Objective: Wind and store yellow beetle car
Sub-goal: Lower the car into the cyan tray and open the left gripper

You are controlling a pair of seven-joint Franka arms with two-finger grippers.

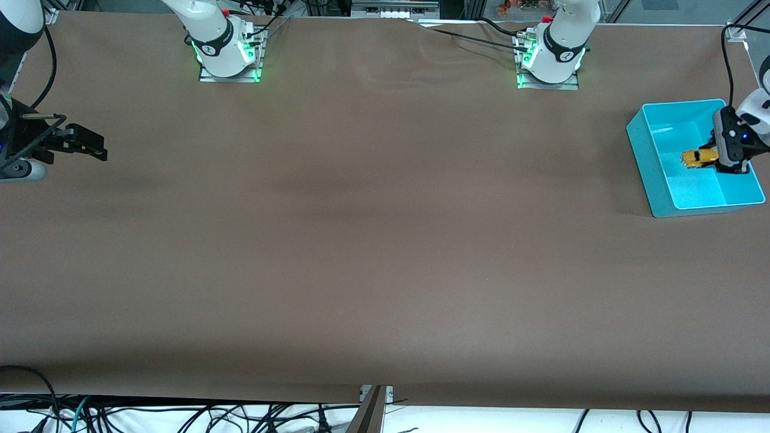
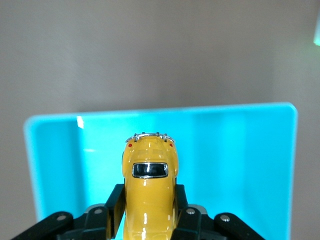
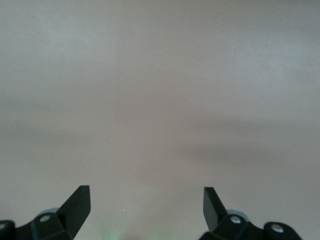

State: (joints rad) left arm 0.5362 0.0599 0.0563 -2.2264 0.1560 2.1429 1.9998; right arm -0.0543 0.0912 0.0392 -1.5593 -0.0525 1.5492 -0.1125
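Fingers of the left gripper point(image 2: 149, 220) clamp the yellow beetle car point(image 2: 149, 187) over the teal bin point(image 1: 659, 162); right gripper point(image 3: 146, 202) waits, fingers apart.

Turquoise bin point(image 1: 668, 192) on brown table point(image 1: 361, 240)

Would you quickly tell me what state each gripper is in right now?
Left gripper: shut on the yellow beetle car, over the blue bin.
Right gripper: open, holding nothing, waiting at the right arm's end of the table.
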